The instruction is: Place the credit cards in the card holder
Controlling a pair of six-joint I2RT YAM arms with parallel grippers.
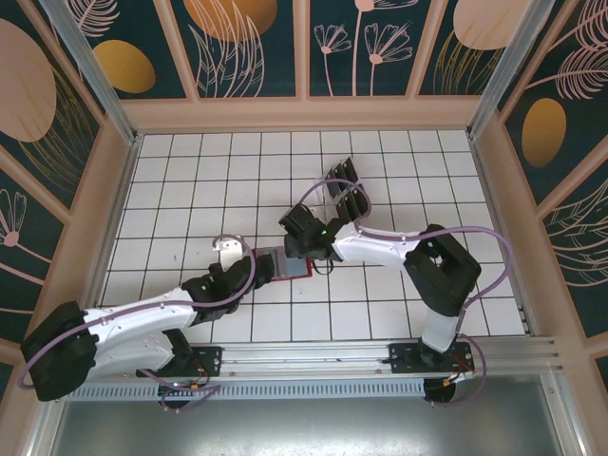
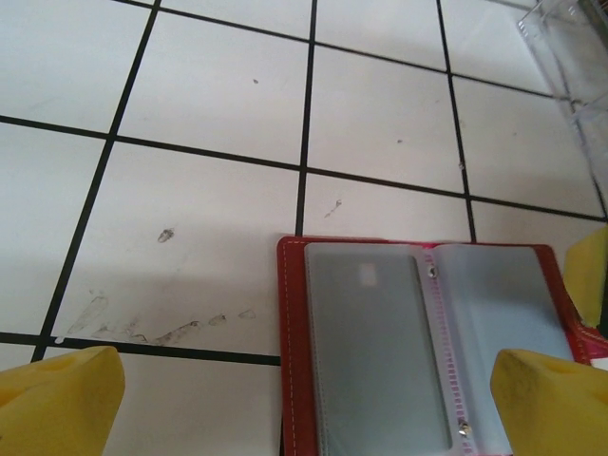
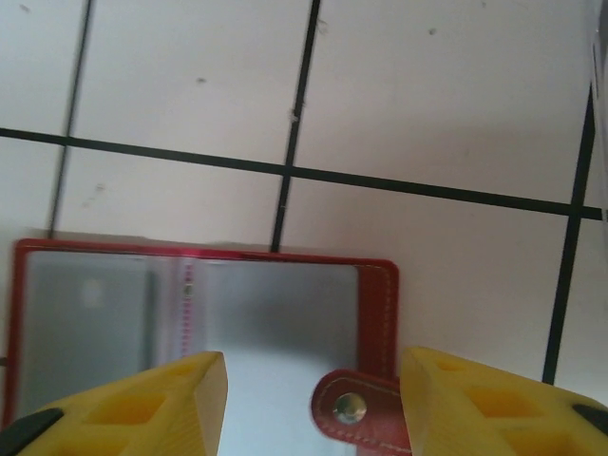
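The white gridded bench [image 1: 190, 180] sits inside floral-panelled walls. Your left arm [image 1: 142, 318] lies low, stretched from the near-left corner toward the middle. The left jaws stand wide open, with one of the yellow fingertips [image 2: 546, 404] over the card holder [image 2: 380, 351] and the other over bare tile. Your right arm [image 1: 432, 271] is elbow-up, forearm reaching left. The right jaws are apart, gripping nothing, and straddle the holder's snap tab [image 3: 350, 410]. The card holder lies open and flat mid-bench. The credit cards [image 1: 347, 195] stand just beyond it in a clear rack [image 2: 570, 47].
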